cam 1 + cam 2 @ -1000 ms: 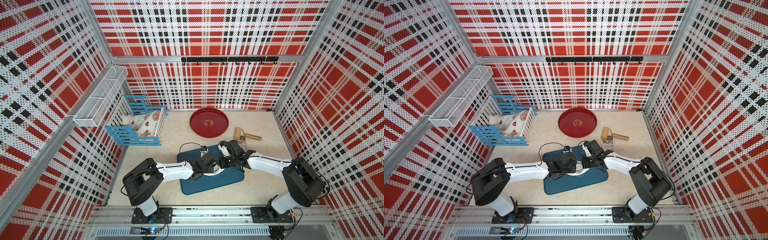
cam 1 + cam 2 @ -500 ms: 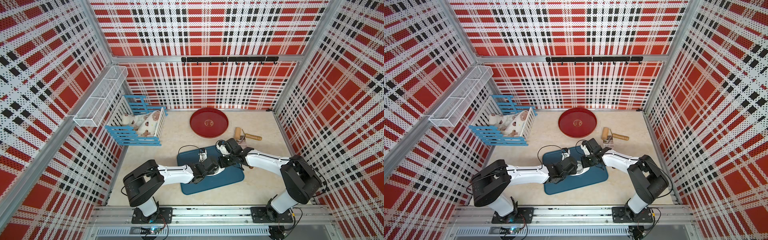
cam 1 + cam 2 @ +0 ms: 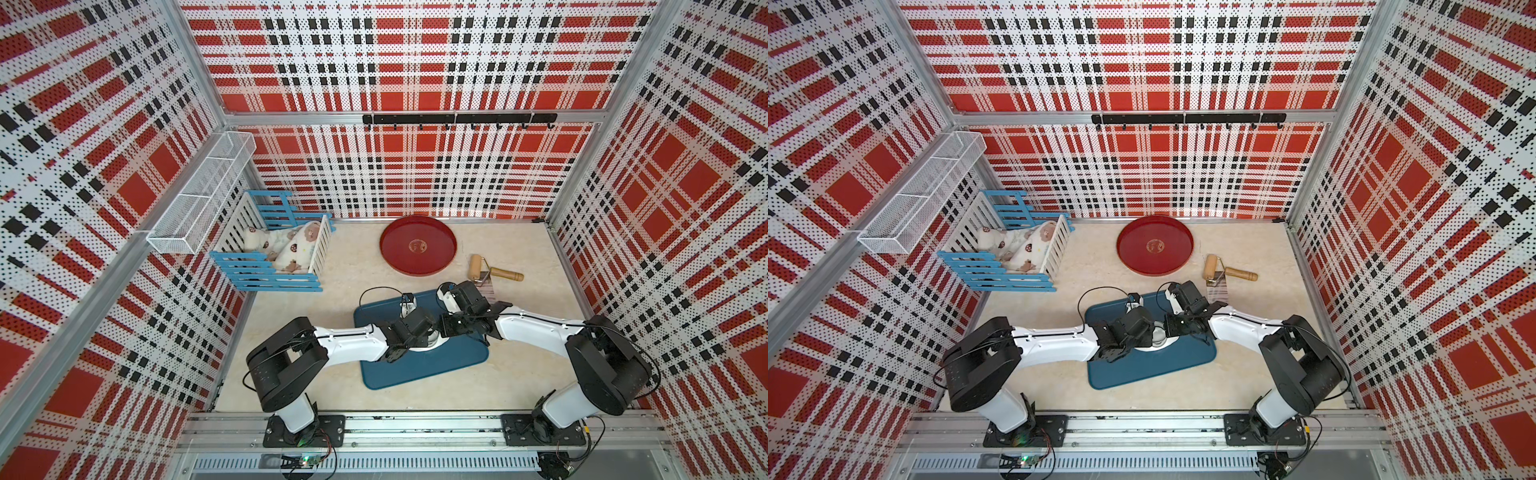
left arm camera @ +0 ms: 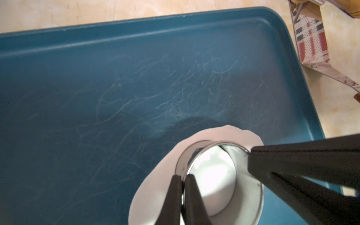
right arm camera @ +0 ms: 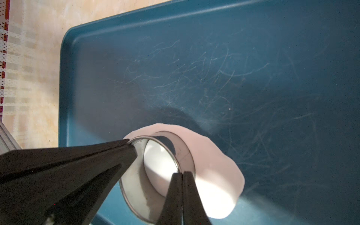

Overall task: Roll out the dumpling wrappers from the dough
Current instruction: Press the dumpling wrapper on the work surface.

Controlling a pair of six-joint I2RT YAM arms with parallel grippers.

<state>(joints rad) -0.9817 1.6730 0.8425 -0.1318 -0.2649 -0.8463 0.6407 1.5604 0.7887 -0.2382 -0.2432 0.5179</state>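
The dough is a flattened white sheet on the blue tray. A metal ring stands on it, with a round patch of dough inside. My left gripper is shut on the ring's rim on one side. My right gripper is shut on the opposite rim. In both top views the wrists meet over the tray and hide most of the dough. No separate dumpling wrappers are in view.
A red round plate lies behind the tray. To its right are a wooden roller and a shiny metal scraper. A blue and white crate with soft toys stands at the back left, under a white wire basket.
Both grippers stay shut on the ring. The two wrists are about where they were over the tray.
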